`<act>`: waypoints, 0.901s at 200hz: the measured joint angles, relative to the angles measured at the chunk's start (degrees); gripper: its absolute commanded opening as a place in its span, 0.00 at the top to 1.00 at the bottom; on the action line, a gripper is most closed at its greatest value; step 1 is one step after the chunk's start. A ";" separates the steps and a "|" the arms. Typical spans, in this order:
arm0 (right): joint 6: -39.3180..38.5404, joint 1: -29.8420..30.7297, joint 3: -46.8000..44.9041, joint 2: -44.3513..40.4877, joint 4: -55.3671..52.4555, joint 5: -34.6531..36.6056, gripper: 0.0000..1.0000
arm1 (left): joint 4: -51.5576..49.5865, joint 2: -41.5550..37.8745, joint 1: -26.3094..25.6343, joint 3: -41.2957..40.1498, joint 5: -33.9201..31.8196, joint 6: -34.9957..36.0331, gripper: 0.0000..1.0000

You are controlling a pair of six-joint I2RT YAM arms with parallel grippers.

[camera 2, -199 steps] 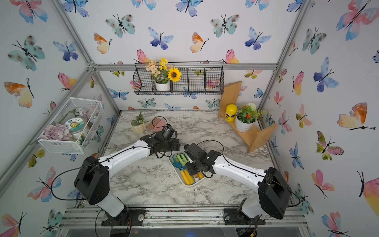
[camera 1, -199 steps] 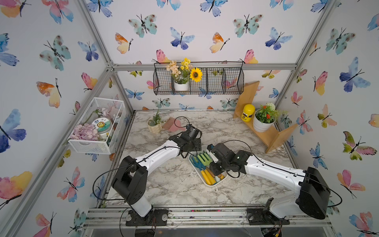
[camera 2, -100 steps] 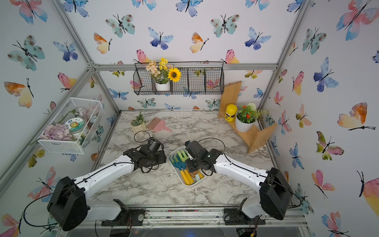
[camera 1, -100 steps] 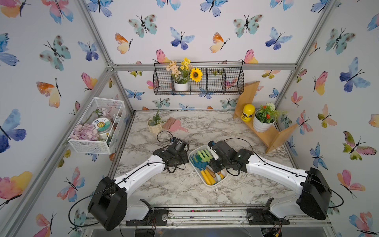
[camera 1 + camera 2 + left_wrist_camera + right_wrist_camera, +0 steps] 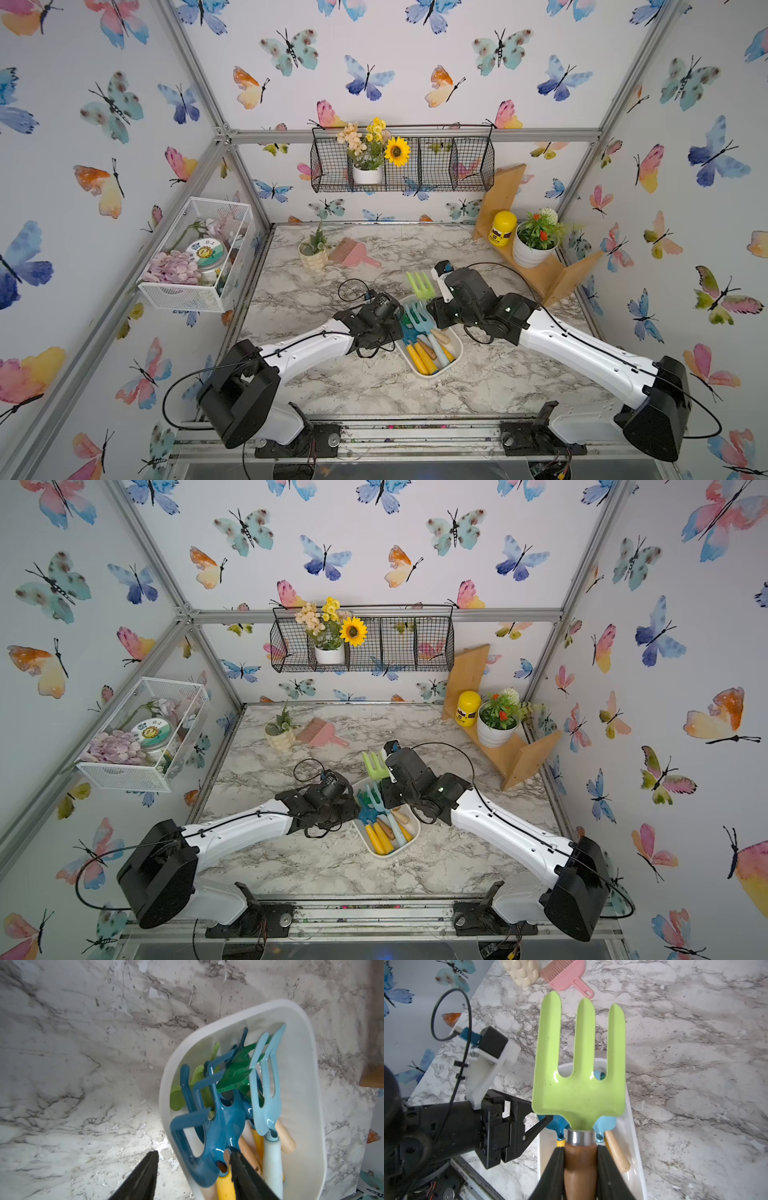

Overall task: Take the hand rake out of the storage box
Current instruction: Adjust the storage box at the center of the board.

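Table (image 5: 365,386): marble top; storage box (image 5: 299,1076) sits mid-table between my two arms.
Left gripper (image 5: 193,1154): fingers spread, straddling the near side wall of the box, one finger outside over the marble, the other inside by the neck of the dark blue rake (image 5: 222,1126). Gripping nothing.
Box contents: dark blue rake, light blue fork (image 5: 268,1095), more tools with yellow and wooden handles, all piled together.
Right gripper (image 5: 580,1151): pinched on the brown handle (image 5: 580,1167) of the hand rake (image 5: 579,1088).
Hand rake: light green, three prongs, held above the box's far end, prongs pointing away over the marble.
Far side: pink brush (image 5: 353,251) beside small plant pot (image 5: 312,257).
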 measured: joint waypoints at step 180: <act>-18.32 -33.11 -11.06 13.92 4.79 2.36 0.95 | 0.09 10.36 7.10 7.82 2.12 14.34 0.79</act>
